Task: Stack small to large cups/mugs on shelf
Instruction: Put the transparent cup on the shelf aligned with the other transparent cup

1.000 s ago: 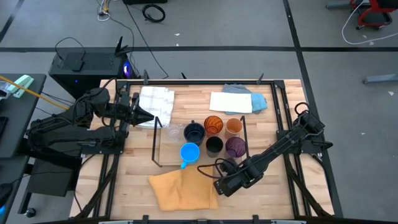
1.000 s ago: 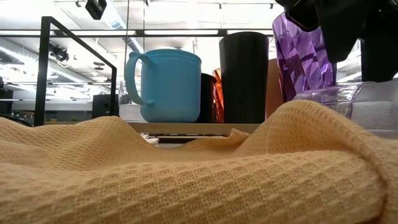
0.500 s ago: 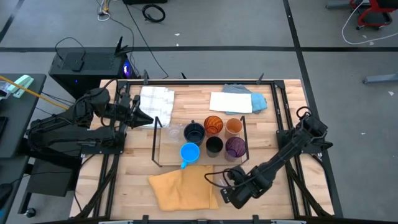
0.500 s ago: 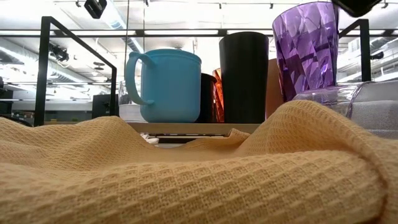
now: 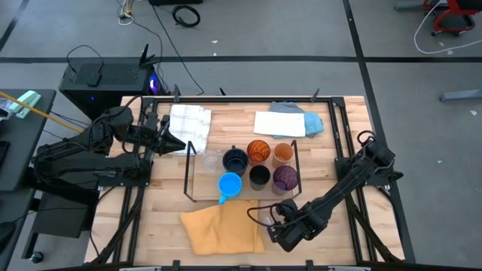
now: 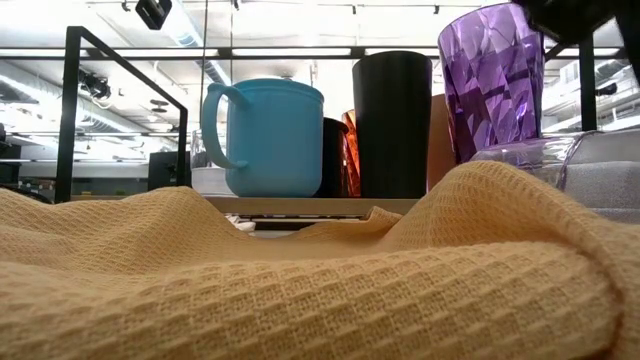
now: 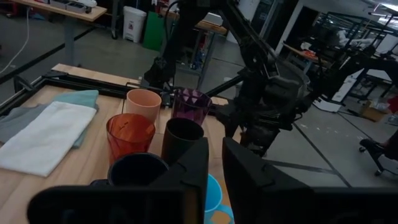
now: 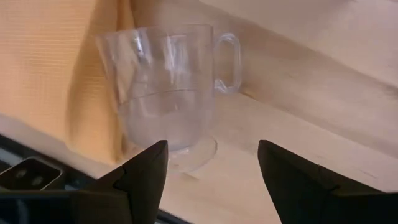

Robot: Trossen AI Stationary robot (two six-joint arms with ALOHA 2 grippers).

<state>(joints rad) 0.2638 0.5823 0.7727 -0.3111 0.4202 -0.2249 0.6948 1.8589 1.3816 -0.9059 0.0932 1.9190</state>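
While the left pincer (image 5: pixel 175 140) waits nearly closed and empty at the surface's left edge, the right pincer (image 8: pixel 211 163) stands wide open just short of a clear mug (image 8: pixel 168 87), which lies on its side on the surface (image 5: pixel 331 158) beside the yellow cloth (image 5: pixel 218 229), apparently lined up for a grasp. The other cups (image 5: pixel 260 150) crowd the shelf (image 5: pixel 188 177), presumably as the base for stacking. From above the clear mug is barely discernible, and the low view shows part of it above the cloth.

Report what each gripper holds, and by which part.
Nothing held. Right gripper stands open before a clear handled cup, not touching. Left gripper is nearly shut, empty.
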